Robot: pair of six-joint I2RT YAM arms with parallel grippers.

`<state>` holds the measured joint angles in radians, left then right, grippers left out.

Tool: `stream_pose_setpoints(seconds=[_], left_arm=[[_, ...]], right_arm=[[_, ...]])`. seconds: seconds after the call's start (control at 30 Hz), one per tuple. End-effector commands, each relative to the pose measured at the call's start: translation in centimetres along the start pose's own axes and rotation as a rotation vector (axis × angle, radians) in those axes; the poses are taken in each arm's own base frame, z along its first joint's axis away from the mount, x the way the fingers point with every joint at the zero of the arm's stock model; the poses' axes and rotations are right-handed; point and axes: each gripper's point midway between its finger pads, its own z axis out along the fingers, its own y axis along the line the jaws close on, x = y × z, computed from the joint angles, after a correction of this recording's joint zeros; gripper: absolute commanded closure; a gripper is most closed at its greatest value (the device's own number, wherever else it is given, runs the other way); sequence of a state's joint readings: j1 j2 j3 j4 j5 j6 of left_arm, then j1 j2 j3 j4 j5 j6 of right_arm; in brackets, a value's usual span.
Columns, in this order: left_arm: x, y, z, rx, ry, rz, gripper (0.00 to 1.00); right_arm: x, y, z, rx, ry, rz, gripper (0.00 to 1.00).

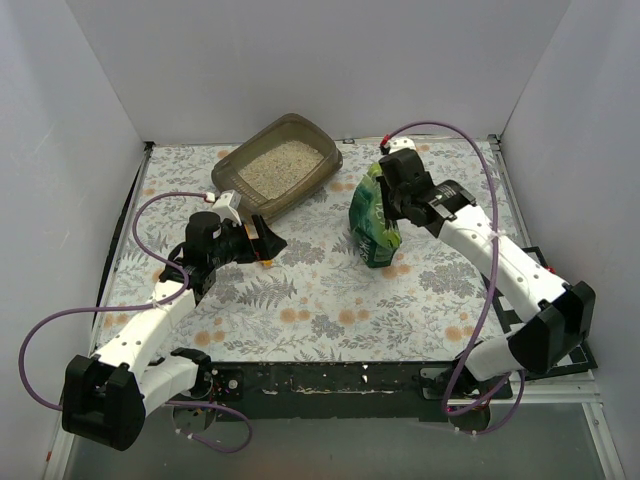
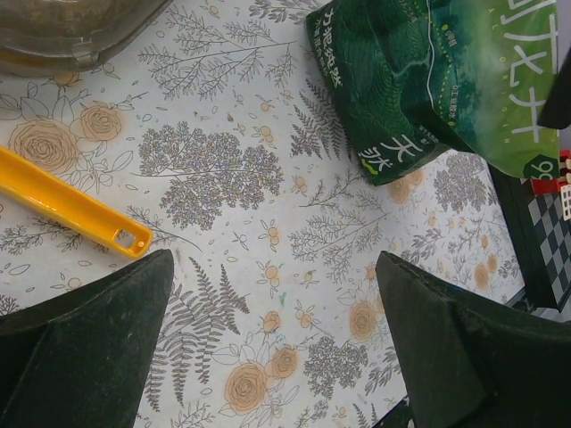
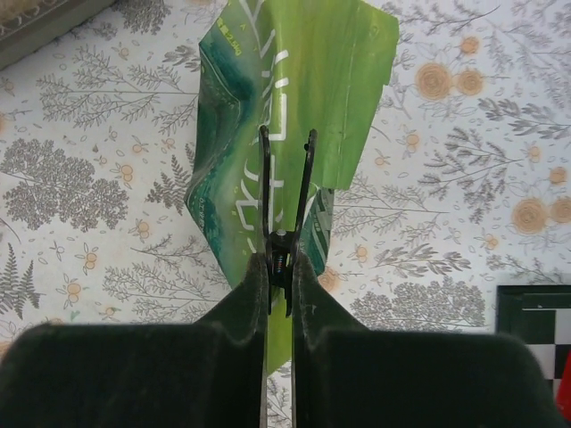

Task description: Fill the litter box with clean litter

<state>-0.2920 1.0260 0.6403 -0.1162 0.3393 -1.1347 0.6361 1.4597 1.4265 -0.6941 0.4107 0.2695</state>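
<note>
The left jaws stand wide over bare floral table [image 1: 330,300], with a yellow scoop [image 2: 71,203] just ahead to their left. The right jaws are narrow, pinching a black clip at the green pouch [image 3: 268,89]. Open table lies between the two. Beyond the left jaws, near the far edge, the grey-brown litter box [image 1: 225,172] holds pale beige litter [image 1: 283,165].
</note>
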Motion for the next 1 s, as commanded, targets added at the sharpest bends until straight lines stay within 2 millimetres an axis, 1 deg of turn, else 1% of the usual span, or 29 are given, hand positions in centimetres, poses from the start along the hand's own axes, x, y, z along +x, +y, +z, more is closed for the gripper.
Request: stream_pose_setpoints(seconds=[0.0,0.07,0.13,0.2,0.23,0.3,0.43,0.57,0.67,0.7,0.73,0.83,0.97], left_arm=[[-0.5,-0.6,0.0,0.025,-0.014,0.013,0.02],[-0.4,-0.6,0.0,0.027,-0.010,0.012,0.02],[-0.4,-0.6,0.0,0.027,-0.011,0.011,0.02],[-0.4,-0.7,0.0,0.029,-0.011,0.009,0.02],[-0.4,-0.7,0.0,0.031,-0.012,0.011,0.02],[-0.4,-0.7,0.0,0.032,-0.010,0.010,0.02],[-0.3,-0.7,-0.1,0.033,-0.011,0.009,0.02],[-0.4,-0.7,-0.2,0.032,-0.017,0.009,0.02],[-0.4,-0.9,-0.2,0.037,-0.017,0.010,0.02],[-0.4,-1.0,-0.2,0.040,-0.015,0.009,0.02],[-0.5,-1.0,-0.2,0.042,-0.016,0.009,0.02],[-0.5,-1.1,-0.3,0.046,-0.016,0.010,0.02],[-0.4,-1.2,-0.3,0.050,-0.015,0.009,0.02]], right_arm=[[-3.5,-3.5,-5.4,0.093,-0.128,0.026,0.99],[-3.0,-4.8,-6.3,0.131,-0.124,0.026,0.99],[-2.0,-6.0,-6.6,0.157,-0.111,0.031,0.99],[-0.5,-7.5,-6.4,0.179,-0.084,0.056,0.99],[0.2,-7.9,-6.2,0.174,-0.070,0.067,0.99],[2.0,-8.7,-5.5,0.170,-0.038,0.090,0.99],[6.7,-10.2,-3.2,0.159,0.058,0.161,0.99],[10.9,-10.7,-0.6,0.113,0.125,0.269,0.99],[13.6,-10.0,0.9,0.067,0.192,0.289,0.99],[15.5,-9.7,1.7,0.068,0.260,0.286,0.99],[16.5,-9.7,2.2,0.073,0.291,0.286,0.99],[18.4,-9.2,3.0,0.062,0.338,0.297,0.99],[20.2,-8.8,3.7,0.049,0.388,0.303,0.99]])
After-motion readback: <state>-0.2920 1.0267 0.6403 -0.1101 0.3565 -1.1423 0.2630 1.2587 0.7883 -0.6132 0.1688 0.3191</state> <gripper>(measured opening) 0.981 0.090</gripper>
